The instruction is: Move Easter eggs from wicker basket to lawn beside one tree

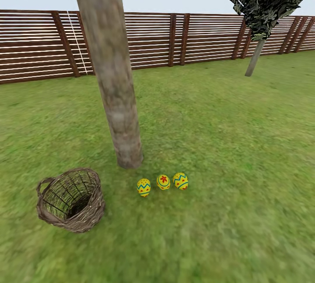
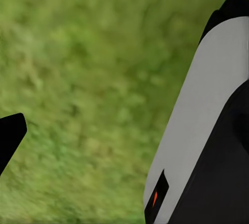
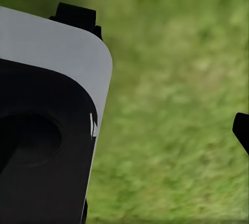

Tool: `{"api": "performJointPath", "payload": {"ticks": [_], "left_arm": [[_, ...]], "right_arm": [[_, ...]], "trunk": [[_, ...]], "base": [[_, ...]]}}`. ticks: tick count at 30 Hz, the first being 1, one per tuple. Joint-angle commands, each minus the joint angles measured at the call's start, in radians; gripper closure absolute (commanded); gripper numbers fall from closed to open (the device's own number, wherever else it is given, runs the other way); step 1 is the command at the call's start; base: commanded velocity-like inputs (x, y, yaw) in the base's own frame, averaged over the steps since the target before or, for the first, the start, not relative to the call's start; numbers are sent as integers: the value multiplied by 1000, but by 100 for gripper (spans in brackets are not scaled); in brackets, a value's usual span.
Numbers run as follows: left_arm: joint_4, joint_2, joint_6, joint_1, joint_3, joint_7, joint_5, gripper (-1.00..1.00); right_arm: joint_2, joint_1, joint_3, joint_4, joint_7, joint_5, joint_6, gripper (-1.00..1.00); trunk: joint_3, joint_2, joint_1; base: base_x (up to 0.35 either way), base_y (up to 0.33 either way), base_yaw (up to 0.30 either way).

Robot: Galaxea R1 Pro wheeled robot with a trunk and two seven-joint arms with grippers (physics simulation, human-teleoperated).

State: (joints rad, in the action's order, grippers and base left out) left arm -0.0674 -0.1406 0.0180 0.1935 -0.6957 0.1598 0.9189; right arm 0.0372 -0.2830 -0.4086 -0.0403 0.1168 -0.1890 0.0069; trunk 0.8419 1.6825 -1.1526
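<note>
The wide lawn of mottled green grass (image 1: 227,143) spreads across the head view, closed off at the back by a brown fence of horizontal wooden slats (image 1: 175,40) under a pale sky. A thick, straight, pale grey-brown mottled tree trunk (image 1: 111,68) rises from the grass left of centre, leaning slightly in the frame, with its base planted just above the eggs. Farther off to the right stands a thinner tree with a slim grey trunk and dark leaves (image 1: 262,7), near the fence.

The small round brown wicker basket of loosely woven twigs (image 1: 71,199) sits on the grass down-left of the thick trunk's base, tilted so its open mouth shows (a small loop handle sticks out at its left rim), and its inside looks empty.

3 small yellow Easter eggs with red and blue-green markings lie in a short row on the grass just in front of the trunk's base: the left egg (image 1: 143,187), the middle egg (image 1: 163,182) and the right egg (image 1: 180,180), close together and apart from the basket.

In the left wrist view a black fingertip (image 2: 10,138) hangs over blurred grass beside the robot's grey-and-black body (image 2: 207,130); in the right wrist view another black fingertip (image 3: 241,130) does likewise. Whether either gripper is open or closed cannot be told.
</note>
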Motion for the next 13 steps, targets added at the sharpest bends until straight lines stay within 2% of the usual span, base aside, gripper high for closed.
{"api": "performJointPath", "payload": {"ticks": [1, 13], "left_arm": [[-2, -1, 2, 0, -9, 6, 8, -100], [-2, -1, 2, 0, -8, 6, 8, -100]], "right_arm": [[0, -1, -9, -1, 1, -9, 1, -100], [0, -1, -9, -1, 1, -9, 1, -100]], "trunk": [[1, 0, 0], [1, 0, 0]], "base": [[0, 0, 0], [0, 0, 0]]}}
